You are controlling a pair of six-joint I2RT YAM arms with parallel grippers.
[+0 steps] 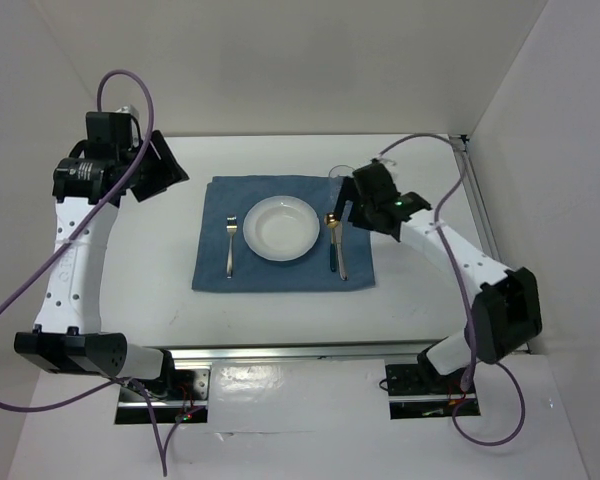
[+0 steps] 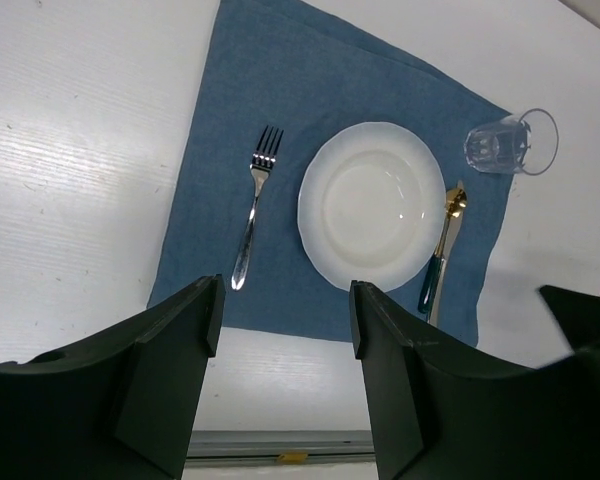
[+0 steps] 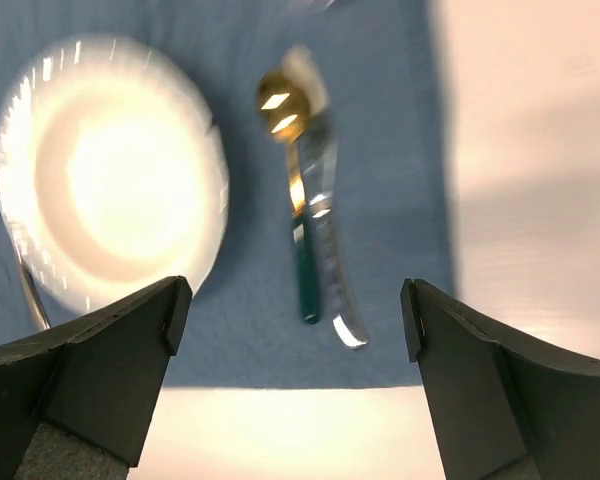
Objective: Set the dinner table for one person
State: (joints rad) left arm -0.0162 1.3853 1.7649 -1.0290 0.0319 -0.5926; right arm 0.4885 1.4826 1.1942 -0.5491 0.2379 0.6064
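Top external view gives you the table (image 1: 140, 270) spread beneath both arms, with metal rails along its near and right edges. A blue mat (image 1: 280, 275) lies at its middle. On the mat, a white plate (image 1: 280, 228) sits in the centre and a fork (image 1: 230, 248) lies to its left, tines pointing away from you. To the plate's right, a spoon (image 1: 332, 240) and a knife (image 1: 342, 262) lie side by side, the knife on the outside. A glass (image 2: 510, 142) stands upright at the mat's far right corner. From above, the right gripper hides most of it.

Your left gripper (image 2: 285, 300) hangs over bare table just off the mat's far left corner. Its fingers (image 2: 170, 370) are parted and there is nothing between them. Your right gripper (image 3: 295, 300) hovers above the spoon and knife. Its fingers (image 3: 100, 370) are spread wide and hold nothing. That wrist picture is blurred, but you can make out the spoon's gold bowl, its dark green handle and the knife's silver blade right beside it.
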